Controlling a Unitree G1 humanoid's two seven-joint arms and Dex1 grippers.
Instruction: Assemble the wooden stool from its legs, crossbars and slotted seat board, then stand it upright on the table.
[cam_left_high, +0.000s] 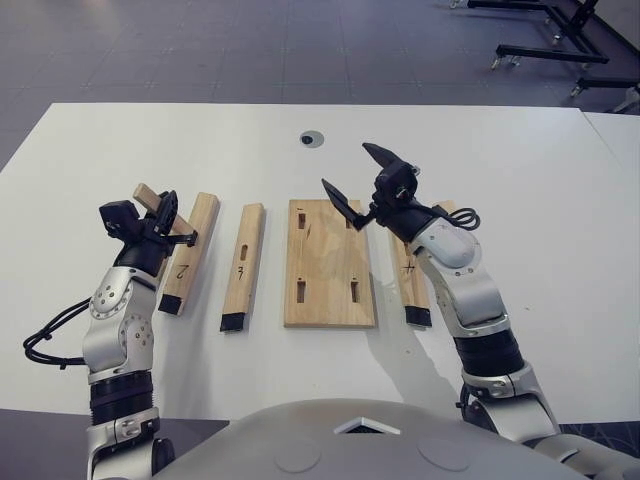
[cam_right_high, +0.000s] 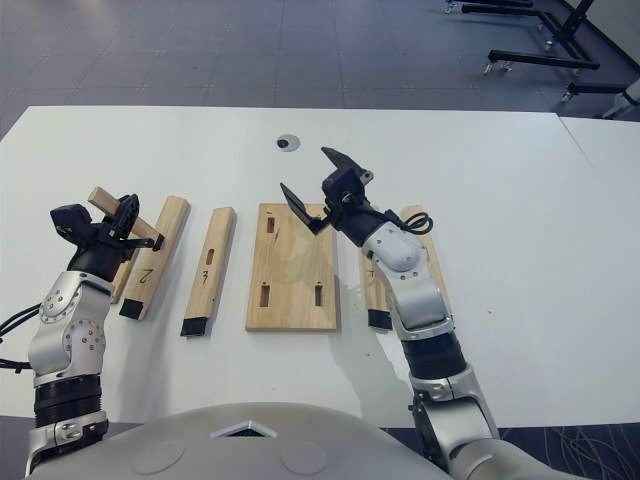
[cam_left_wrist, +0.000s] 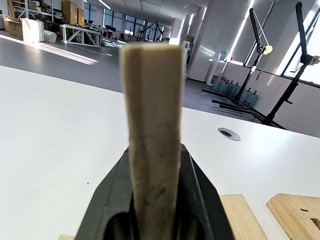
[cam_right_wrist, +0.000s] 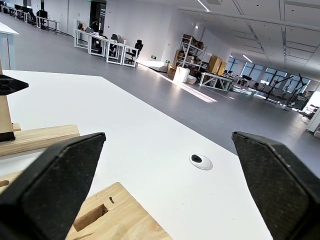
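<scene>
Left gripper (cam_left_high: 172, 226) clamped on a short wooden bar (cam_left_high: 147, 195), beside leftmost leg (cam_left_high: 190, 252). Right gripper (cam_left_high: 362, 180) spread wide, above seat board (cam_left_high: 325, 272) far corner.

The worktop (cam_left_high: 520, 150) is a white, flat surface with a round cable grommet (cam_left_high: 312, 138) set near its far edge. A second white table (cam_left_high: 618, 128) stands just beside it on the right. The floor (cam_left_high: 250, 50) is grey. Black wheeled stand frames (cam_left_high: 545, 50) rest on the floor beyond the far right corner.

The room is a large open hall. White columns (cam_left_wrist: 215, 40) carry a ceiling fitted with linear light strips (cam_right_wrist: 202, 5). Desks with chairs (cam_right_wrist: 107, 47) stand along a white wall (cam_right_wrist: 145, 30). Shelving with cardboard boxes (cam_right_wrist: 192, 52) stands farther back. Tall black stands (cam_left_wrist: 255, 65) rise near blue water bottles (cam_left_wrist: 235, 90), next to large windows (cam_left_wrist: 310, 75).
</scene>
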